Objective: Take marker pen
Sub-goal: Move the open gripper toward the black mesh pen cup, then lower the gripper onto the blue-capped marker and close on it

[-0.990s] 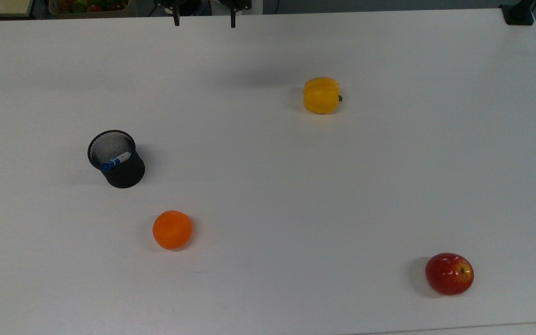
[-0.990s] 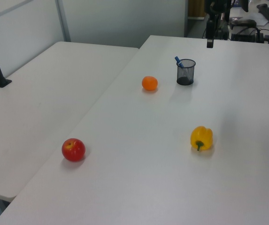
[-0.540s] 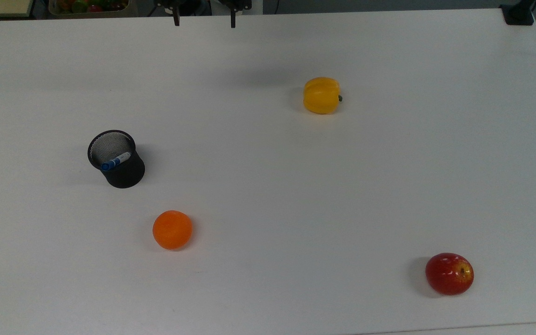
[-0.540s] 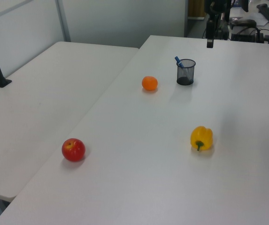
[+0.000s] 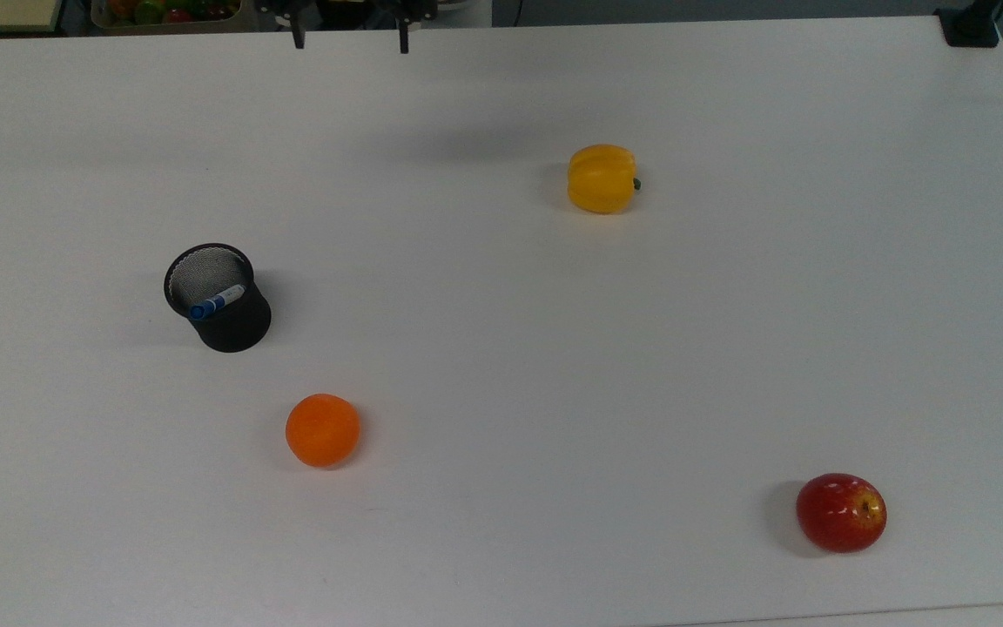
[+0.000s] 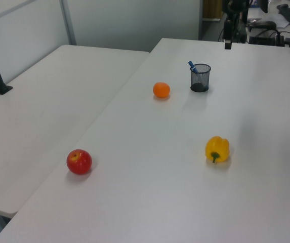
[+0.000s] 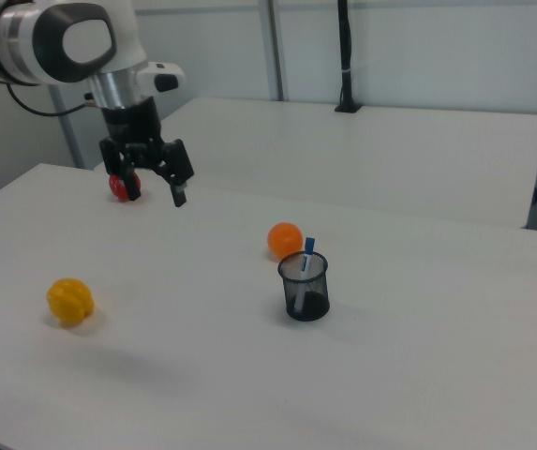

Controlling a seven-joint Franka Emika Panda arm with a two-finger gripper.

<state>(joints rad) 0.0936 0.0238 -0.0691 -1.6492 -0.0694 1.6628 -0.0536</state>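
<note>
Spanning every view, the white table [image 5: 501, 348] carries a black mesh cup [image 7: 305, 287]. Well apart from the cup, the gripper [image 7: 153, 190] hangs in the air with its 2 fingers spread wide, holding nothing. Leaning inside the cup stands the marker pen [image 7: 306, 262], white-barrelled, its blue cap poking above the rim.

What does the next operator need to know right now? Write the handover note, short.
Gripper: open, fingers spread, holding nothing, up in the air away from the mesh cup.
Marker pen: standing tilted in the black mesh cup, blue cap sticking out above the rim.
Also on the table: orange nearest the cup, yellow pepper, apple.
Done: nothing grasped yet.
Left: move over the cup, come down, close on the pen, lift it out.
</note>
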